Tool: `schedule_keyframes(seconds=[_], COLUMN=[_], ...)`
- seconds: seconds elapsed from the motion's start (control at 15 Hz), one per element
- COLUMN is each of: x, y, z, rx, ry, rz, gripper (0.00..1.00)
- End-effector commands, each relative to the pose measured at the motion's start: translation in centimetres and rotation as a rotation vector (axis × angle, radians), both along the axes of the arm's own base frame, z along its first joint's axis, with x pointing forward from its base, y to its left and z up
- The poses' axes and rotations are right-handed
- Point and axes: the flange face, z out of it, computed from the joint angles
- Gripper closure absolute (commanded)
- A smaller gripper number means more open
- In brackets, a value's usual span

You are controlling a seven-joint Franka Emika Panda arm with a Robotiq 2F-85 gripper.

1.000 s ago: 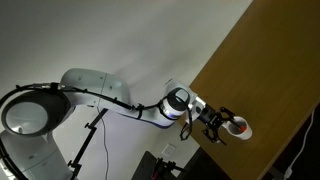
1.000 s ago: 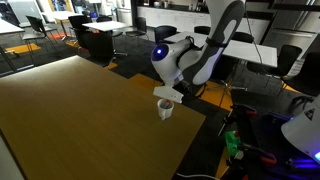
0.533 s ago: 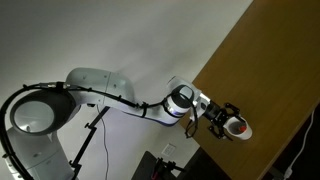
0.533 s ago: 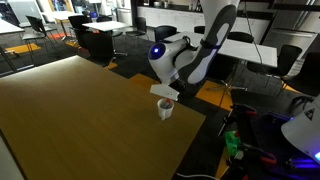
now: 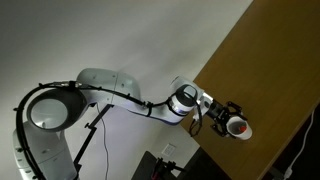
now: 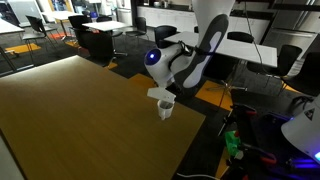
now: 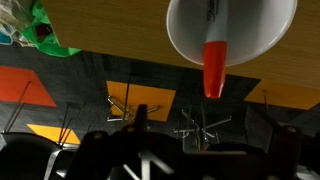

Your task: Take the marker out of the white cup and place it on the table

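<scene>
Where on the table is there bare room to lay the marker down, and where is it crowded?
Bare room: in an exterior view, the wide stretch of the table from the white cup out to the far edges. Crowded: the corner by the cup, where the tool hangs over the rim, the marker inside, the table's edge close.

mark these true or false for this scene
1. The marker sits in the white cup. True.
2. The marker is blue. False: it is red.
3. The cup stands near an edge of the table. True.
4. The gripper holds the marker clear above the cup. False: the marker is in the cup, with the gripper close by it.
5. Two cups are on the table. False: only one.
</scene>
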Motion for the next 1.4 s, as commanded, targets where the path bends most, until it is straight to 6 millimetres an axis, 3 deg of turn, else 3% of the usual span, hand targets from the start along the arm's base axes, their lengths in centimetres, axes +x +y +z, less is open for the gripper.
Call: schedule_keyframes(seconds=[0.0, 0.47, 0.6, 0.73, 0.87, 1.0, 1.13, 1.27, 1.33], x=[0.7, 1.2, 1.5, 1.7, 1.9, 2.0, 2.2, 2.2, 2.2], y=[0.2, 0.0, 0.0, 0.0, -0.1, -0.3, -0.5, -0.6, -0.6], z=[-1.5, -3.5, -3.8, -4.1, -4.3, -4.3, -4.3, -4.3, -4.2], rx=[-0.004, -0.007, -0.005, -0.002, -0.001, -0.003, -0.003, -0.004, -0.005], ry=[0.002, 0.014, 0.011, 0.008, 0.005, 0.000, -0.005, -0.008, -0.009], rz=[0.014, -0.005, -0.012, -0.021, -0.030, -0.036, -0.041, -0.045, -0.045], gripper=[0.00, 0.00, 0.15, 0.42, 0.58, 0.64, 0.65, 0.58, 0.62])
